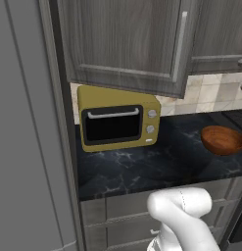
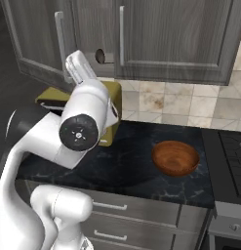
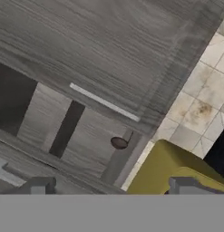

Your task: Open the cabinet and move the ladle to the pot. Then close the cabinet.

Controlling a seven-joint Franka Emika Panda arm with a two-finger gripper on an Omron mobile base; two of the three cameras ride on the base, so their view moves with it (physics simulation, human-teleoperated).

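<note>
cabinet [image 1: 125, 41] ajar; ladle [image 3: 119, 143] inside in hand view

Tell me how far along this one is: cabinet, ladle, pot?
Early. The cabinet door is ajar, its handle edge swung out from the neighbouring door. The gripper sits open near the door above the yellow toaster oven, holding nothing. Still left: grasping the ladle, moving it to the pot, closing the door.
</note>
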